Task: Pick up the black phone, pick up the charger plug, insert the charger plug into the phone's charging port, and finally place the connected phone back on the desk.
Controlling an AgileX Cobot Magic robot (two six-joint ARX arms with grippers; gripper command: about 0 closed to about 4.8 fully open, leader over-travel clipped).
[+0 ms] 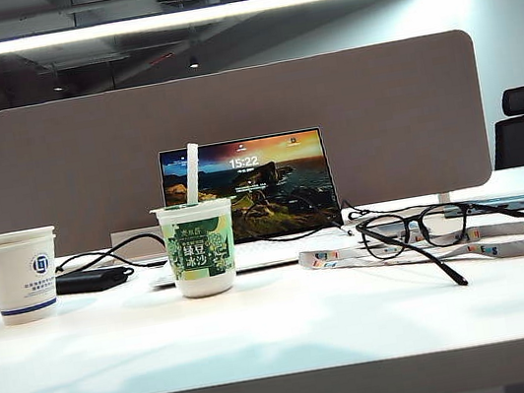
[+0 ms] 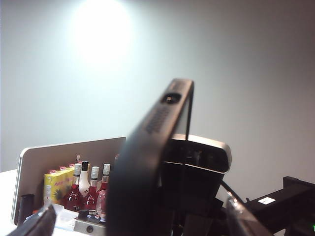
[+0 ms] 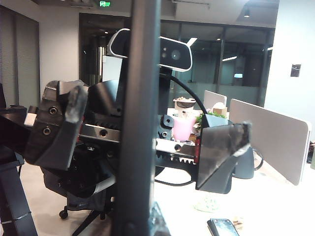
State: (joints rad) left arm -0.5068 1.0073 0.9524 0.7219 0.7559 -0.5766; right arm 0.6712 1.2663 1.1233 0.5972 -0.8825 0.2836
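Note:
The black phone (image 2: 147, 147) is off the desk (image 1: 264, 336), standing edge-on between the two arms. Its end with the speaker grille and charging port (image 2: 171, 98) faces the left wrist camera. In the right wrist view the phone (image 3: 140, 98) is a dark vertical bar, with my right gripper (image 3: 142, 221) shut on its lower part. My left gripper (image 2: 140, 221) is open wide, one finger (image 2: 34, 223) on each side of the phone and neither touching it. Across from the right camera, the left gripper (image 3: 153, 123) holds nothing. The charger plug is out of view. Neither gripper appears in the exterior view.
On the desk stand a white paper cup (image 1: 21, 274), a green-labelled cup with a straw (image 1: 198, 248), a laptop (image 1: 251, 188), black glasses (image 1: 446, 227), a lanyard (image 1: 508, 239) and a matte black block with cables (image 1: 91, 279). A small dark flat device (image 3: 224, 227) lies below the right gripper.

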